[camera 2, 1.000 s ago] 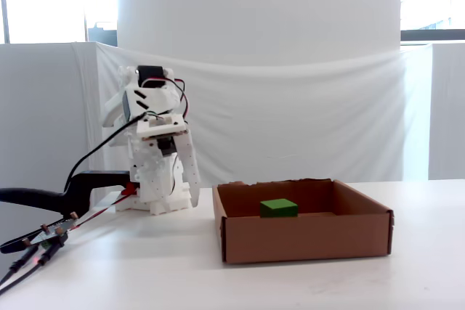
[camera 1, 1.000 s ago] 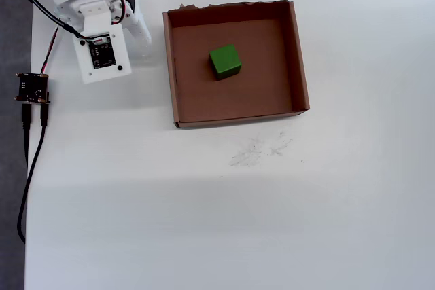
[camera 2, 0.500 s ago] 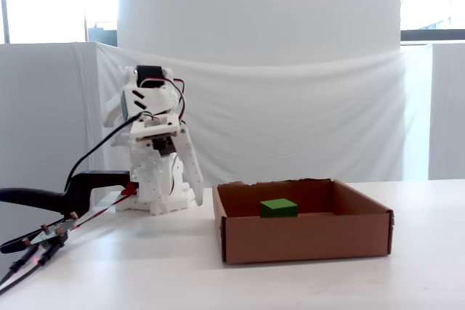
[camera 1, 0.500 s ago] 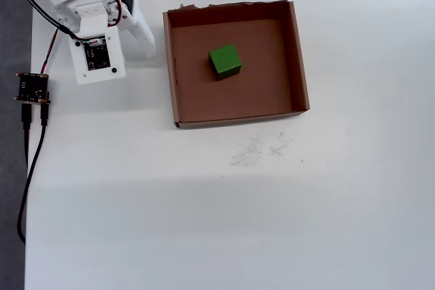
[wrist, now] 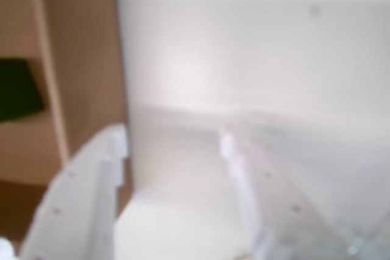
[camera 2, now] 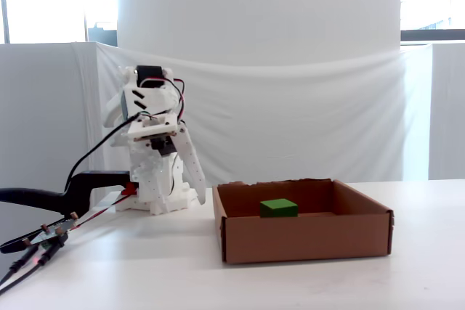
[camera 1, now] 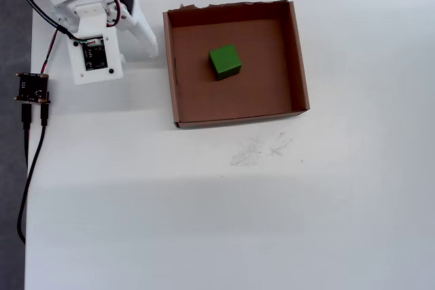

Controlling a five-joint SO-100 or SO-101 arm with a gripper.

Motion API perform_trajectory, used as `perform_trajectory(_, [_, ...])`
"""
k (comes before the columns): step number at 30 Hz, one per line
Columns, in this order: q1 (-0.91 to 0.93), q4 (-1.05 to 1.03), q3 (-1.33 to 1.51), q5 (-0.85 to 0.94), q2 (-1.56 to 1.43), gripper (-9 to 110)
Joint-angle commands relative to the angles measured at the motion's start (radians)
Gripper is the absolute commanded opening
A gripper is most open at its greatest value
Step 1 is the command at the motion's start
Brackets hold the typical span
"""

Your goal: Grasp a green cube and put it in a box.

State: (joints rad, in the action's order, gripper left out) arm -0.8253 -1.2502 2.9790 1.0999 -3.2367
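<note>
The cube [camera 1: 225,61] lies in the box [camera 1: 297,59], well apart from the fingers [camera 1: 146,40]. The fingers, slightly parted and empty, have opened wider since a second ago; placement appears complete.

Wrist view, blurred throughout. White table surface [wrist: 256,59] fills the centre and right. Brown cardboard box [wrist: 79,59] at left, its wall running top to bottom. Dark green cube [wrist: 18,89] at the far left edge, inside the box, partly cut off. White gripper [wrist: 173,147] at bottom: two fingers spread apart, nothing between them; left finger [wrist: 79,205] overlaps the box wall.
</note>
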Motion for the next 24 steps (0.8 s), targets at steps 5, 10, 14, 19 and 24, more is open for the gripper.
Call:
perform_trajectory(5, [0.0,-0.012,-0.005,-0.028,-0.003,21])
perform_trajectory(10, [0.0,-0.012,-0.005,-0.028,-0.003,21])
perform_trajectory(14, [0.0,-0.012,-0.005,-0.029,-0.003,21])
perform_trajectory(19, [0.0,-0.012,-0.005,-0.029,-0.003,21])
perform_trajectory(24, [0.0,-0.012,-0.005,-0.031,-0.003,21])
